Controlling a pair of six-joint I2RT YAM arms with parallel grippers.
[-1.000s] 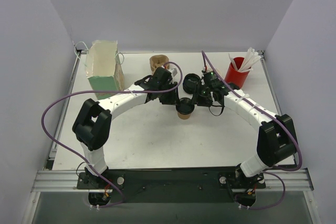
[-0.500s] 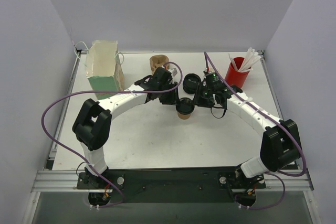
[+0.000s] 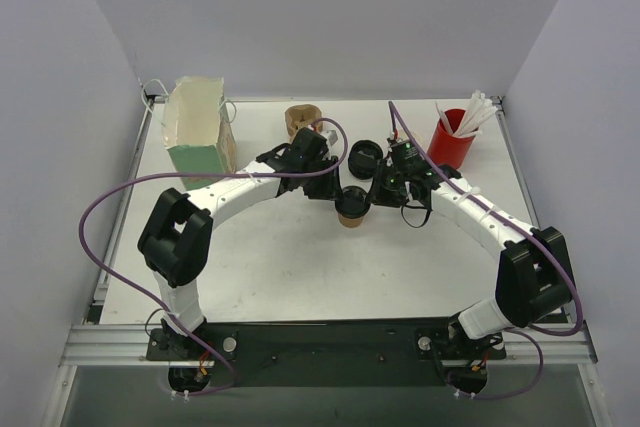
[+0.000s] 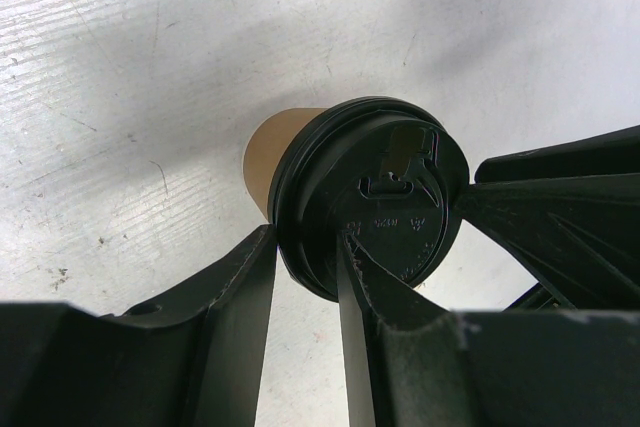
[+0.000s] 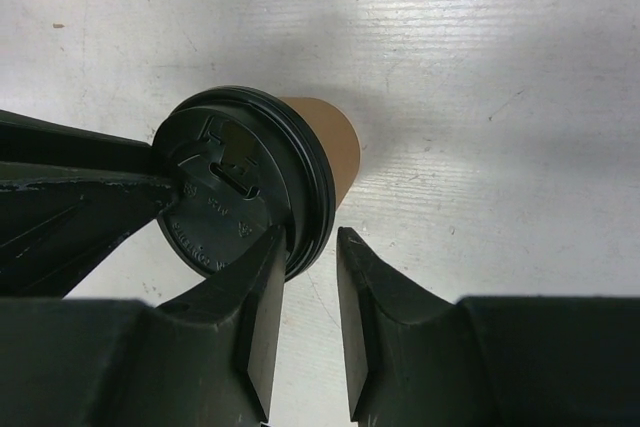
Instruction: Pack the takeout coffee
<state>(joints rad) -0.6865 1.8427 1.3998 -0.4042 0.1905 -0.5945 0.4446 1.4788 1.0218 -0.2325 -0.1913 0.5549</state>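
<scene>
Brown kraft paper under a black lid [image 4: 375, 192]: the coffee [image 3: 351, 205] stands upright on the white table [image 3: 290, 267], long axis vertical, lid uppermost. It sits left of the red cup [image 3: 450, 145] and nearer the arm bases than that cup, well apart from it. Two grippers meet at the lid's rim from opposite sides. The left gripper [image 4: 308, 247], on the side away from the red cup, is clamped on the rim, one finger [image 4: 235, 297] against its outside and the other lying on the lid's top. The right gripper [image 5: 312, 235], on the side toward the red cup, straddles the rim with jaws narrowly parted. Its outer finger [image 5: 365, 287] stands just clear of the rim, with a sliver of table between them, gripping nothing.
</scene>
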